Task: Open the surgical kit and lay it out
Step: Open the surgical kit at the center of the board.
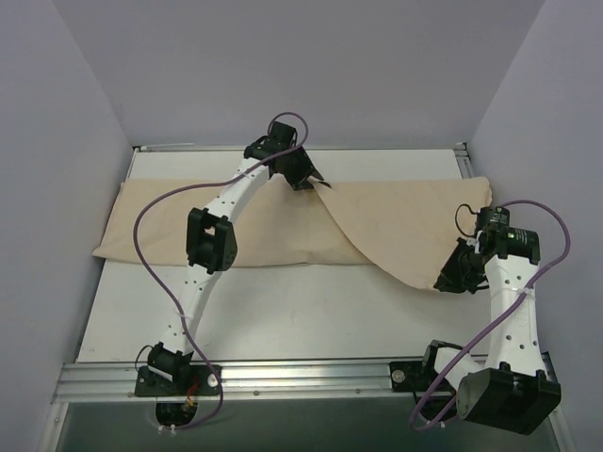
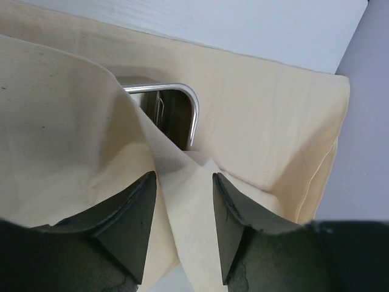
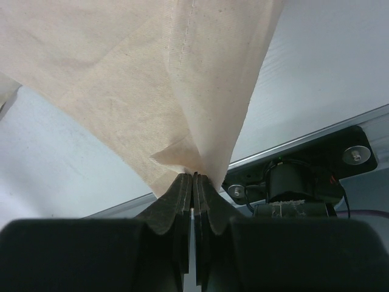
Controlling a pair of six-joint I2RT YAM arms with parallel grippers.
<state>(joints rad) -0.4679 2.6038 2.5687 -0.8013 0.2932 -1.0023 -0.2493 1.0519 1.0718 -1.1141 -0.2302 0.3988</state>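
Right jaws pinch the creased tan wrap.

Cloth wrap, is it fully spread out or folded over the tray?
Partly folded. The cloth wrap covers the steel tray except one rim corner; the right claw pinches one cloth flap.

The cloth wrap is plain beige-tan with no pattern, its stitched hem the same shade. Just beyond the black left fingers, a steel tray rim gleams silver. The tabletop is white. The arms are white with black joints, and their cables are purple.
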